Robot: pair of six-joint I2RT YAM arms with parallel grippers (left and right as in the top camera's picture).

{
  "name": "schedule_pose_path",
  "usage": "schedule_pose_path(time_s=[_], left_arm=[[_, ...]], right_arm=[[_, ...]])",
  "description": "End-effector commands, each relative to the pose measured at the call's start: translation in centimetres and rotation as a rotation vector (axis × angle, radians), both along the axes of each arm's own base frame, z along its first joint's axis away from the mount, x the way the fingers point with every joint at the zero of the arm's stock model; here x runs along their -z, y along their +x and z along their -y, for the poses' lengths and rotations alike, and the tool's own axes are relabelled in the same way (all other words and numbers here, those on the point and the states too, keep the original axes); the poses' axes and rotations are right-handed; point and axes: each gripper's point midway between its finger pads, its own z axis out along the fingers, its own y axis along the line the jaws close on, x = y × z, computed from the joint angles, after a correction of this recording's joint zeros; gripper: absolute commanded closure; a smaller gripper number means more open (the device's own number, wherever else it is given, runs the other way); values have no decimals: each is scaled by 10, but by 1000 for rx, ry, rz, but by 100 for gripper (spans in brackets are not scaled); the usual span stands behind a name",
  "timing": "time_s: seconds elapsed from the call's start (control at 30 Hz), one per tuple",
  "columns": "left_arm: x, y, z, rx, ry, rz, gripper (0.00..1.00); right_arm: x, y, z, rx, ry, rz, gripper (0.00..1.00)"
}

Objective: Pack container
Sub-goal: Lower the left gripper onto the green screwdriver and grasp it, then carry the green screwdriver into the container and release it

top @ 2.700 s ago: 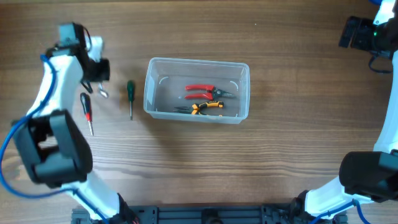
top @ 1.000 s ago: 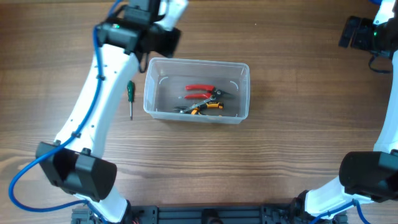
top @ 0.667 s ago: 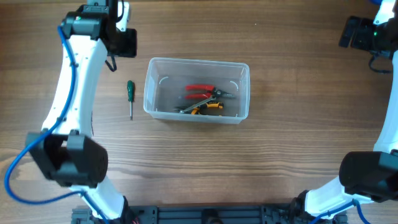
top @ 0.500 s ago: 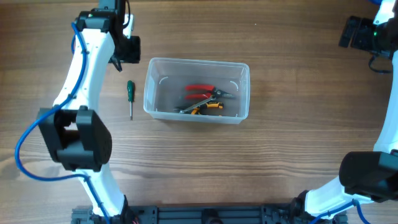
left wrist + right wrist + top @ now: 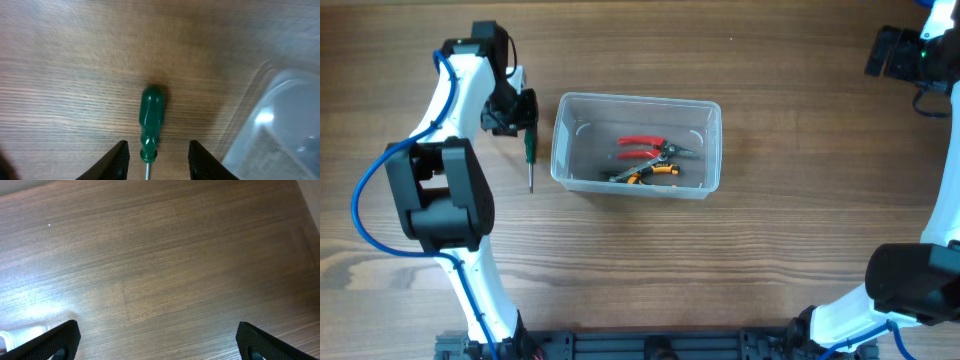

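The clear plastic container [image 5: 638, 98] stands mid-table and holds red-handled pliers [image 5: 642, 147] and yellow-handled pliers [image 5: 652, 172]. A green-handled screwdriver [image 5: 529, 150] lies on the wood just left of it, shaft pointing toward the front. My left gripper [image 5: 520, 116] is open over the handle's far end. In the left wrist view the handle [image 5: 150, 117] lies between the open fingers [image 5: 157, 146], untouched, and the container's corner [image 5: 280, 125] is at the right. My right gripper [image 5: 895, 52] is open and empty at the far right [image 5: 157, 330].
The wooden table [image 5: 640, 260] runs across the whole view. The container's left wall stands close to the right of the green screwdriver. A bit of the container's corner [image 5: 20, 332] shows at the lower left of the right wrist view.
My left arm has swung from above the container's back left corner to over the green screwdriver. The red-handled screwdriver seen on the table earlier is hidden under my left arm. The right arm has not moved.
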Motion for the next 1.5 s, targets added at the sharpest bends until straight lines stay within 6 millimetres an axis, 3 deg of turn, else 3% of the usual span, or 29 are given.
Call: schedule_pose_path(time_s=[0.0,0.17,0.4,0.57,0.73,0.83,0.97,1.07,1.13,1.23,1.27,1.3,1.33,1.37,1.4,1.43,1.47], left_arm=[[27,-20,5,8,-27,-66,59],[50,-35,5,8,-27,-93,54],[54,-20,5,8,-25,-30,51],[54,-20,3,7,-13,-29,73],[54,-22,2,8,-10,-36,81],[54,-22,2,8,-10,-35,96],[45,-20,-7,7,40,-17,96],[20,-12,-23,3,130,45,96],[-23,3,-32,-8,189,157,96],[-120,23,-28,-18,182,435,96],[-150,25,-11,77,127,527,96],[-188,24,23,197,20,651,96],[-208,20,46,296,-28,717,96],[-221,15,66,392,-47,763,96],[-232,6,98,577,-59,811,96],[-232,-7,132,770,-75,827,96],[-228,-17,154,900,-73,824,96]], right_arm=[[9,4,-2,4,16,-17,0],[9,4,-2,4,16,-17,0],[9,4,-2,5,16,-17,0],[9,4,-2,5,17,-17,0],[9,4,-2,5,16,-17,0],[9,4,-2,5,16,-17,0],[9,4,-2,5,16,-17,0],[9,4,-2,5,16,-17,0],[9,4,-2,5,16,-17,1],[9,4,-2,5,16,-17,0],[9,4,-2,5,16,-17,0],[9,4,-2,4,16,-17,0],[9,4,-2,5,16,-17,0],[9,4,-2,5,16,-17,0],[9,4,-2,5,16,-17,0],[9,4,-2,5,16,-17,0],[9,4,-2,5,16,-17,0]])
